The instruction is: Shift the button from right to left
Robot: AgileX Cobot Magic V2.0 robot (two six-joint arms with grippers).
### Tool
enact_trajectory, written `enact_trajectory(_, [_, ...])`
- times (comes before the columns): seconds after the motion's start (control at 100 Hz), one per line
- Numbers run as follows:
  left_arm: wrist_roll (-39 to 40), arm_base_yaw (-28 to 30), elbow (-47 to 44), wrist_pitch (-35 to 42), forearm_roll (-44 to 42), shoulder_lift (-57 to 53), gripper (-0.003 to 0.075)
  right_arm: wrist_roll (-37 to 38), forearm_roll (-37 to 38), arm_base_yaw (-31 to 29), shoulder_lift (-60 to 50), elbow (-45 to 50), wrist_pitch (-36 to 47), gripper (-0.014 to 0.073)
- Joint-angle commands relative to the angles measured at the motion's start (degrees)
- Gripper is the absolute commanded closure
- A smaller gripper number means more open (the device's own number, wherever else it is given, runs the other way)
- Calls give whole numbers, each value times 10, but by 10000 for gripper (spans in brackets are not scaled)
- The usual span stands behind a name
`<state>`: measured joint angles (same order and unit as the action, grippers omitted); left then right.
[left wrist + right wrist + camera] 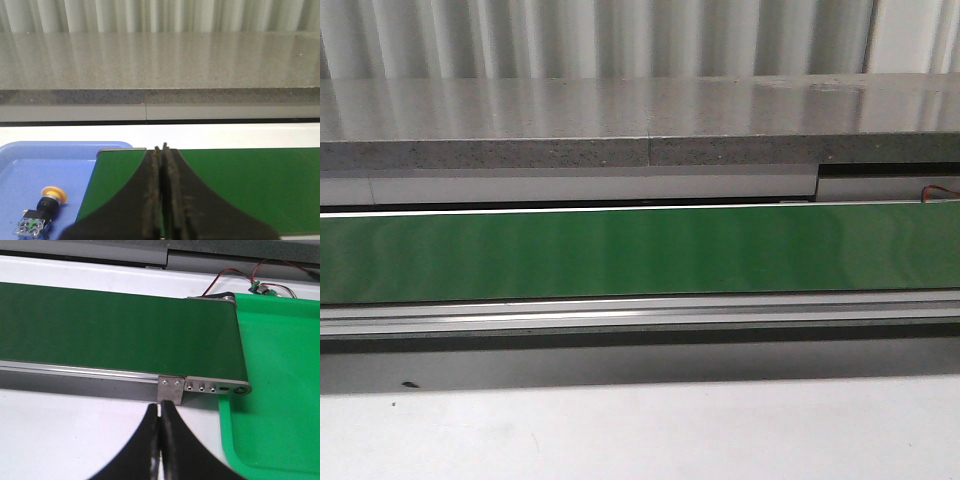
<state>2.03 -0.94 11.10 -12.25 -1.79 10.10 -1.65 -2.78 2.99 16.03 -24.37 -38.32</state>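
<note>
The button [40,212] lies on its side in the blue tray [30,155], just beside the left end of the green conveyor belt [250,187], its yellow head pointing away from the translucent contact block. The left hand [163,150] hangs over that same end of the belt with its two dark fingers pressed together and nothing between them. In the front view the belt runs the full width of the picture, with the grey stone desk [640,115] behind it. At the belt's right end sits a green tray [280,370], touching the roller frame; the right hand [160,407] hovers near the belt's front rail, fingers closed and empty
</note>
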Motion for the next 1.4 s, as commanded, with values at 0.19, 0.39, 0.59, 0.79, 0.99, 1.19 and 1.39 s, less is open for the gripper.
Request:
enact_trajectory(0.19, [1, -6, -77, 79, -23, -85, 741, -3, 0, 2, 3, -14, 43, 662])
enact_trajectory(0.39, [1, -6, -136, 118, -25, -122, 741, -3, 0, 2, 3, -14, 43, 662])
enact_trajectory(0.59, [1, -6, -135, 107, -25, -122, 741, -3, 0, 2, 3, -14, 43, 662])
enact_trajectory(0.79, [1, -6, -135, 107, -25, -122, 741, -3, 0, 2, 3, -14, 43, 662])
enact_trajectory(0.99, [1, -6, -135, 107, -25, -122, 741, -3, 0, 2, 3, -14, 43, 662])
enact_trajectory(1.19, [1, -6, -135, 107, -25, -122, 741, -3, 0, 2, 3, -14, 43, 662])
enact_trajectory(1.39, [1, -6, -135, 107, -25, -122, 741, -3, 12, 1, 3, -15, 47, 662])
